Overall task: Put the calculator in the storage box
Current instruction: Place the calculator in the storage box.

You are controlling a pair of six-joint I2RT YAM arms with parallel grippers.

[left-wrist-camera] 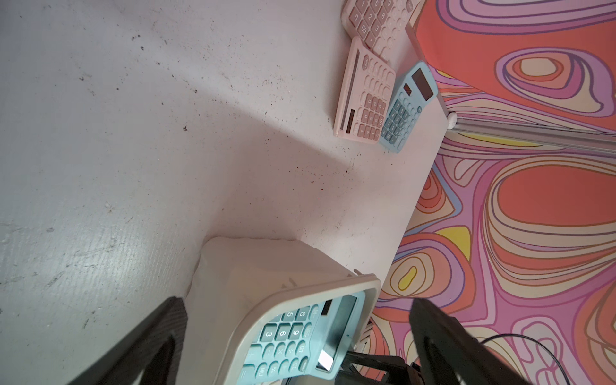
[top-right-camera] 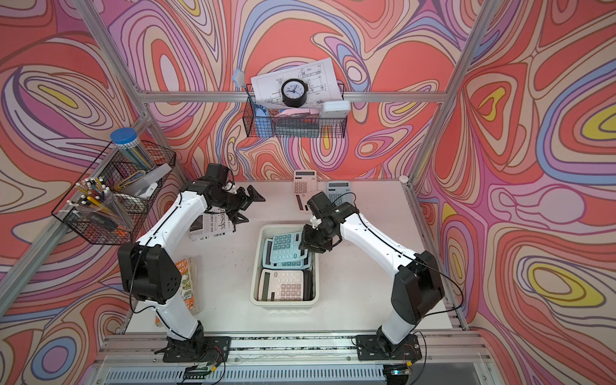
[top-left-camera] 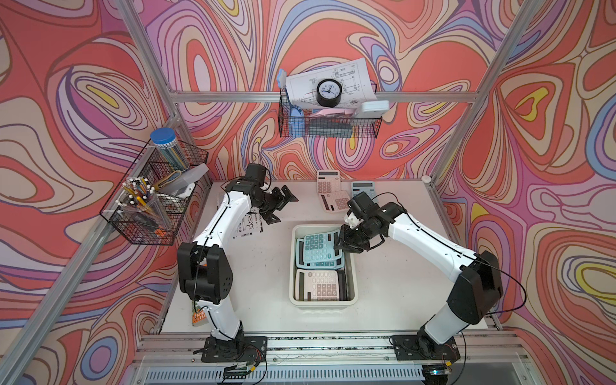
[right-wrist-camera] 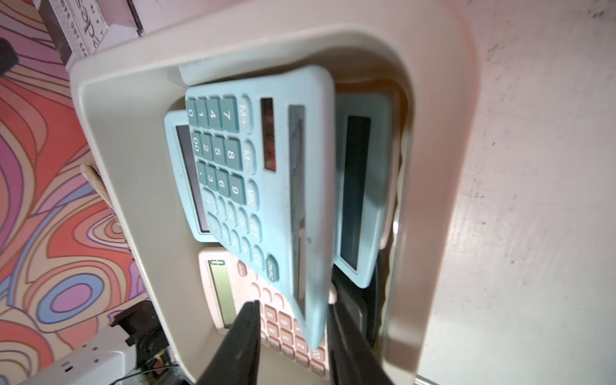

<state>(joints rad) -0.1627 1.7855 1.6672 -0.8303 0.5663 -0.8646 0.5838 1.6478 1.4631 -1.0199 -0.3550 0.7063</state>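
Right wrist view gives you the closest look. The blue calculator (right-wrist-camera: 266,166) lies tilted inside the storage box (right-wrist-camera: 133,173), and one corner reaches up between the two fingers of the right gripper (right-wrist-camera: 293,305). You can see that gripper's jaws standing partly apart. Pink keys show through a gap between one finger and the calculator's edge, so there is no clamp on that side. The other finger sits just beside the edge, and you cannot tell whether it touches.

Under the tilted one lies a second blue unit (right-wrist-camera: 360,200). A pink-keyed calculator (top-left-camera: 320,285) lies flat in the half of the box nearer the arm bases.

In both top views the right gripper (top-left-camera: 343,248) hangs over the far right part of the box's rim. The left gripper (top-left-camera: 281,206) is spread wide and holds nothing. It sits in the air well apart from the box, above a folded newspaper (top-left-camera: 248,226) on the table (top-left-camera: 260,283).

At the table's far edge you have two overlapping pink calculators (top-left-camera: 335,201) and a small blue calculator (top-left-camera: 362,188) just beside them.
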